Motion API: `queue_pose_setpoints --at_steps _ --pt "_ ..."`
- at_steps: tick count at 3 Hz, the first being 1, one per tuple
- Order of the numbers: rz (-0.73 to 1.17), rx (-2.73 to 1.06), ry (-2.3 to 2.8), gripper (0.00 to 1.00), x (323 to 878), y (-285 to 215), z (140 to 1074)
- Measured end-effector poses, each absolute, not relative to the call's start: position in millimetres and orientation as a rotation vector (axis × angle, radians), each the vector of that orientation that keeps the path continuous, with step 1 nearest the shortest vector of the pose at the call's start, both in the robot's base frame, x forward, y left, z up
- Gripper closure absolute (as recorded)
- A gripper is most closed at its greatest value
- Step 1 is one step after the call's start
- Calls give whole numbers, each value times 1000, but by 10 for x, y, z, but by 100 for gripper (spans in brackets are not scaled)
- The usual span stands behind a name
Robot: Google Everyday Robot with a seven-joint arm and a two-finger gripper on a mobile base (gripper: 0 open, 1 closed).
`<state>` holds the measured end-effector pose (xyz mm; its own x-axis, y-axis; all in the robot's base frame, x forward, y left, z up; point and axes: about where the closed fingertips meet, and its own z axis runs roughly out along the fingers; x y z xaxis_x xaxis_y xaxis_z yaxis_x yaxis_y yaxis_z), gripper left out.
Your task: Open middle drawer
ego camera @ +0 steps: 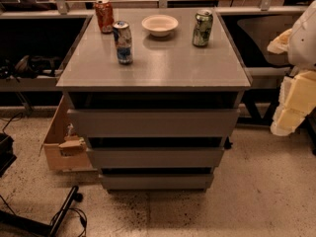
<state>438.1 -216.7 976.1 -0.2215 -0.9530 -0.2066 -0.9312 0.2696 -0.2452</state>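
— Where is the wide grey flat-fronted middle drawer (155, 157)?
— At 6 o'clock below the grey tabletop (163, 65), between the taller grey drawer front (153, 122) and the shortest grey drawer front (157, 181).
— And the cream gripper (295, 100)?
— At 3 o'clock, apart from the drawers; it is open.

My gripper (292, 106) hung at the right edge of view. To its left and higher, on a flat grey cabinet top (163, 65), stood a green drink can (202, 28), the nearest to it, then a shallow white bowl (160, 24), a blue-and-silver can (122, 42) and, farthest, an orange soda can (104, 15). Far left and lower, an open cardboard box (61, 144) sat on the speckled floor (256, 196).
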Motion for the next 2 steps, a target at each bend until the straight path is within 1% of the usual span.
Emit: queue_pose_setpoints --at_steps 1,2 --pt "-98 -1725 2234 0 4381 -2160 9731" --pt "-97 -1735 2265 0 4370 -2076 9313"
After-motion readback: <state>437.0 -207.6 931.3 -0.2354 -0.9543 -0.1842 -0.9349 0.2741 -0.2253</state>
